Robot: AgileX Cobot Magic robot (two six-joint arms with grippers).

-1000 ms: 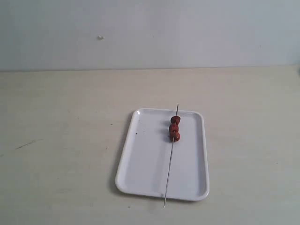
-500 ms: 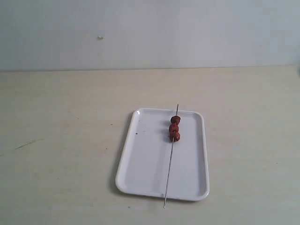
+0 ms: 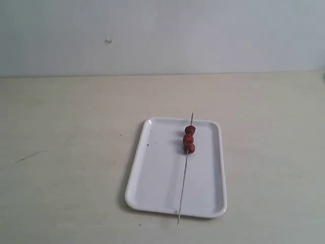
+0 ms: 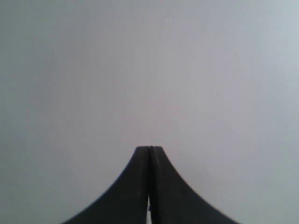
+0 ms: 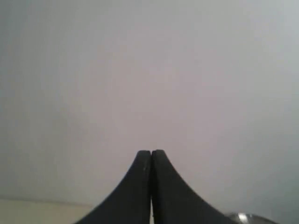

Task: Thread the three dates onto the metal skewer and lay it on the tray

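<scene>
Skewer [image 3: 184, 178] lies lengthwise on tray [image 3: 139, 157], nearer its right long edge. Both tips overhang short rims, near tip out over table [image 3: 76, 152]. Three dates [image 3: 189, 139] bunched touching on rod, close to far rim. Left gripper [image 4: 149, 150] pressed together, empty, facing blank wall; right gripper [image 5: 151, 152] same. Neither arm shows in exterior view. Judgement: threading and laying look done — step in hand is parking arms clear. To do it well: no reach over tray, no nudge at overhanging near tip — rod resting on rims likely rolls easily.
</scene>
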